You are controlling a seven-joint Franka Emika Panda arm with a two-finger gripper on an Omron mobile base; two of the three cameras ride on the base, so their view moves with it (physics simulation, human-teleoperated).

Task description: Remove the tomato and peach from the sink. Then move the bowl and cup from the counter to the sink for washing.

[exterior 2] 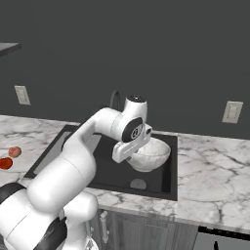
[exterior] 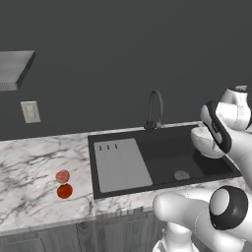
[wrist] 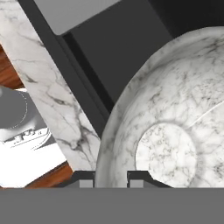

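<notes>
The fruit part of the job looked done — the tomato [exterior: 64, 191] and the peach [exterior: 62, 176] both sat on the counter [exterior: 34, 162], touching or nearly touching, far off to one side of the gripper [wrist: 110, 177] and well away from the sink [exterior: 162, 147]. The step in hand was the bowl [exterior 2: 148, 154]. The gripper held it by the rim, with its two dark fingertips [wrist: 83, 178] close together, one on each side of the bowl's edge, so the jaws were narrow and pinched on the rim. The bowl hung right below the gripper, tipped a little, up over the black sink and not yet down on its floor. The round drain [exterior 2: 138, 184] lay under it and a bit nearer the robot. The faucet [exterior: 154, 109] stood behind, on the far side of the gripper. Next, I think, the arm had to go down slowly until the bowl rested in the sink, then let go — and after that go find the cup, which I could not see here.
</notes>
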